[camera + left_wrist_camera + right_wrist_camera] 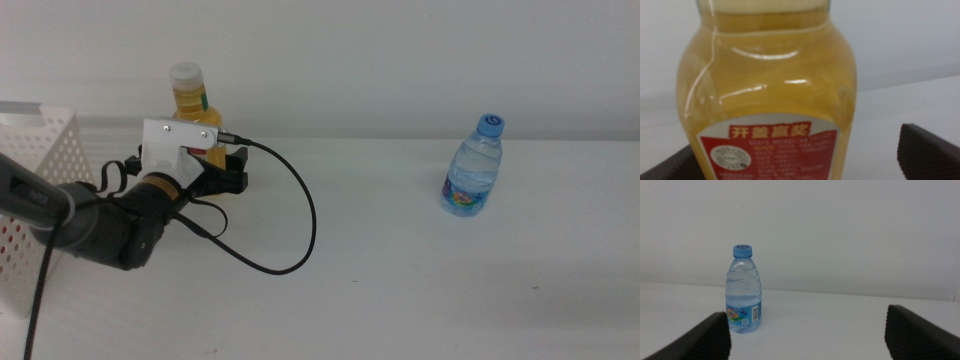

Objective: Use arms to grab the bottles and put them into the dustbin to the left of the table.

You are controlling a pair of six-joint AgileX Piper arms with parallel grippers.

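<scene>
Juice bottle: tall yellow plastic juice bottle (190,100) with a white cap and a red label with white lettering, upright at the back left of the white table (400,250).
Left tool: the black left tool (222,170) sits at the bottle's lower part, its dark jaws spread to either side of the body; whether they touch it cannot be told.
Water bottle: small clear water bottle (472,167) with a blue cap, upright on the right side.
Right tool: the right tool (807,335) is wide open and empty, the water bottle well ahead of it.
Dustbin: white perforated plastic basket (40,150) at the left edge, beside the left arm (90,225).
</scene>
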